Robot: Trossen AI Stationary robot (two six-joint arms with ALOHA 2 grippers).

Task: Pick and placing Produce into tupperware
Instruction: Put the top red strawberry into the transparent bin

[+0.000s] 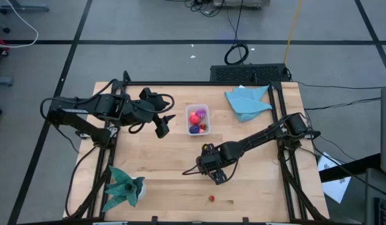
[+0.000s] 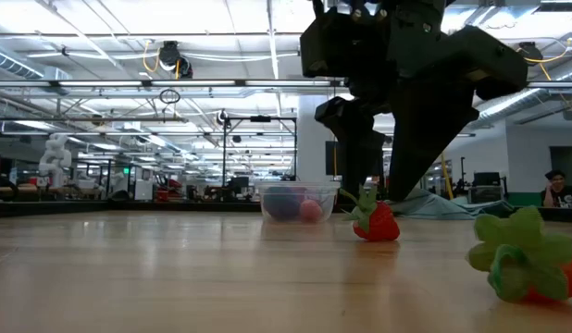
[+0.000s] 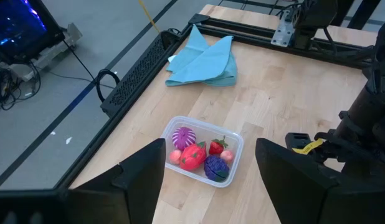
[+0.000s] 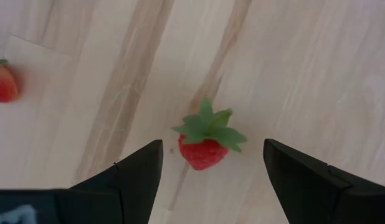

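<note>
The clear tupperware (image 1: 198,119) stands on the table's far middle and holds several toy fruits, purple, red and pink (image 3: 202,156). My left gripper (image 1: 163,127) hovers open just left of it; the tub shows between its fingers (image 3: 210,149). A small red strawberry with green leaves (image 4: 205,142) lies on the wood near the table's near edge (image 1: 212,199). My right gripper (image 1: 216,175) is open above it, fingers pointing down on either side (image 4: 211,152), touching nothing. A second red fruit (image 4: 2,83) lies close by, and it also shows in the low view (image 2: 527,264).
A light blue cloth (image 1: 248,102) lies at the far right corner. A teal-green plant in a white pot sits at the near left corner. Dark frame rails (image 1: 287,156) run along the table's edges. Bare wood spreads between the tub and the strawberry.
</note>
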